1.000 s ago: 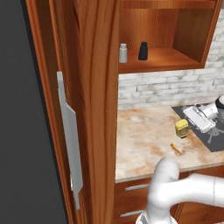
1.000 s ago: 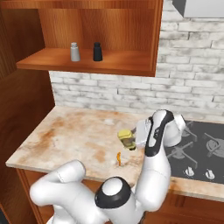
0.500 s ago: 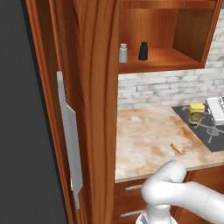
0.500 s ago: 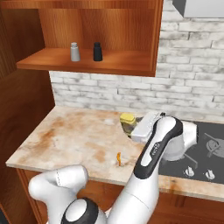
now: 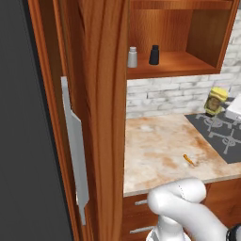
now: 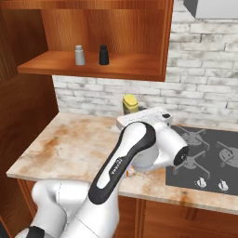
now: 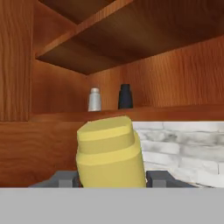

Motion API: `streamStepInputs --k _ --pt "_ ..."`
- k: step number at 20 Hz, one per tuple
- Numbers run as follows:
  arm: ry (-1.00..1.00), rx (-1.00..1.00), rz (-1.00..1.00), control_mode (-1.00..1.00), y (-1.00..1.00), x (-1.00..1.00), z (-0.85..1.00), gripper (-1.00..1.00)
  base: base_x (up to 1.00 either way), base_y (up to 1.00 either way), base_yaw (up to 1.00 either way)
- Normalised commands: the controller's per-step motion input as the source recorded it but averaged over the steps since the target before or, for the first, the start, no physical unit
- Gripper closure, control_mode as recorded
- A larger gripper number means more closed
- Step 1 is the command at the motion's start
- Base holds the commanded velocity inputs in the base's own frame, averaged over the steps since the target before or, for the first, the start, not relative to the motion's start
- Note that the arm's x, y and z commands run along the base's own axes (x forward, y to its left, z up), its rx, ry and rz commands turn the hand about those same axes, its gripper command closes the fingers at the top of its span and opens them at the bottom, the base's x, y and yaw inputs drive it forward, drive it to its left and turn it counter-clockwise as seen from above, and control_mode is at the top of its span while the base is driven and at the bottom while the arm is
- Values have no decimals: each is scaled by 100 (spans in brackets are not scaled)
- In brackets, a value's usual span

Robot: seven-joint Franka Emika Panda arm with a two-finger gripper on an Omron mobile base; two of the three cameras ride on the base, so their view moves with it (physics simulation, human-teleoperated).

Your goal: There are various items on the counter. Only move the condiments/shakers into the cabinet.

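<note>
My gripper [image 7: 111,179] is shut on the yellow-brown squeeze bottle [image 7: 109,153], whose cap stands up between the fingers [image 7: 65,179]. The bottle [image 5: 215,100] hangs well above the counter [image 5: 160,146], at the right, near the stove's far left corner. From the right base view the bottle [image 6: 130,103] pokes up behind my white wrist, below the cabinet shelf [image 6: 69,65]. On that shelf [image 5: 179,63] stand the grey shaker [image 5: 132,57] and the black shaker [image 5: 154,54], side by side. They also appear ahead of the hand as the grey shaker [image 7: 94,99] and black shaker [image 7: 125,96].
A small orange stick [image 5: 188,160] lies near the counter's front edge. The open cabinet door [image 5: 103,117] stands tall at the left. A dark stove [image 6: 209,153] fills the counter's right end. The brick wall [image 6: 204,97] backs the counter, and drawers [image 5: 141,202] sit below.
The gripper has risen from counter level with the yellow bottle and carried it back toward the brick wall. The shakers on the shelf and the orange stick have stayed put.
</note>
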Motion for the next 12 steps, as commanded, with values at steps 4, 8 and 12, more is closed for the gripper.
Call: streamStepInputs --k 4,8,12 --pt "2 12 -34 -100 23 -21 100 100 0 0 0" --pt "15 11 -25 -100 8 -29 100 100 0 0 0" --pt "32 14 -22 -100 0 -45 100 100 0 0 0"
